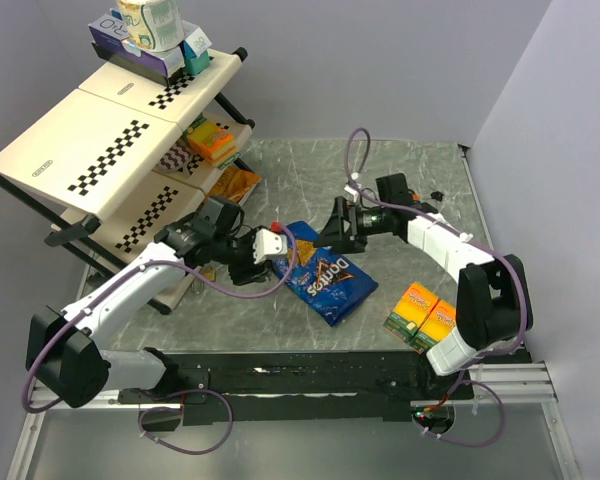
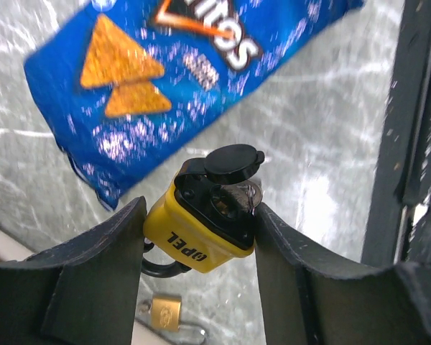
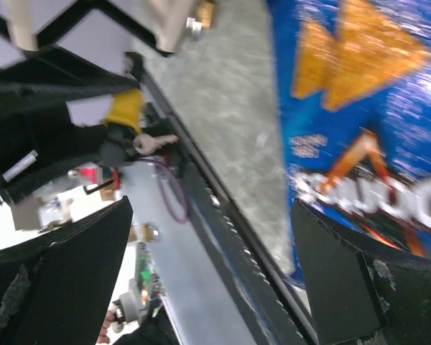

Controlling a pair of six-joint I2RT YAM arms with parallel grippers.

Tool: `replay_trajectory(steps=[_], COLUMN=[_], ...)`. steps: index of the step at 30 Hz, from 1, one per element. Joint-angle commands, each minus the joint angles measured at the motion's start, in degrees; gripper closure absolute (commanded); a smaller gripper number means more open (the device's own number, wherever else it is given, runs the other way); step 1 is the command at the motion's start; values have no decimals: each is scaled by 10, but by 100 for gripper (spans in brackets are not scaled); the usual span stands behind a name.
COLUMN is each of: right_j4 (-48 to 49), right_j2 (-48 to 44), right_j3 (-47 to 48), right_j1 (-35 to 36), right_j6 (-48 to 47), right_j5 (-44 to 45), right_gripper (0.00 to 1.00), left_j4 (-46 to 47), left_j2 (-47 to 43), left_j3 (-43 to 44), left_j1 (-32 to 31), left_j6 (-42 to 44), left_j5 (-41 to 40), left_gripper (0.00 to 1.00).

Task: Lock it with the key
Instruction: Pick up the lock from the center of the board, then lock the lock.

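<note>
Left gripper [image 2: 201, 210] clenched on yellow padlock [image 2: 200, 243], key [image 3: 155, 142] clearest from right wrist, right gripper [image 3: 212, 210] released

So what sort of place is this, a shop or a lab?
Most likely a robotics lab test cell: the left arm and right arm are bolted at the edge of a stone-patterned table, plain walls close it in, and the folding rack carries checkerboard markers.

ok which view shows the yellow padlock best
Left wrist: the yellow padlock sits at centre, clamped in the left end effector, keyhole face visible. Right wrist shows only a blurred yellow sliver and the key. Top external barely shows it.
</note>
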Motion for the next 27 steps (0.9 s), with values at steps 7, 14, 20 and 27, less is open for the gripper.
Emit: replay_trajectory(steps=[7,14,20,27], right_j4=[196,209,213,223], right_j2=[-4,19,34,48], right_j3=[18,21,28,44], right_j1=[91,120,138,152], right_j6=[163,179,190,211], right_j5=[-24,-23,-21,-26], right_gripper=[5,13,13,18], left_j4=[60,92,115,126], left_j2=[-13,4,5,14], left_j3=[48,56,60,73], left_j1=[-58,-59,-62,-75], left_j6=[-112,-174,-193,-220], left_j5=[-18,-19,-27,-56], left_gripper=[99,99,99,99])
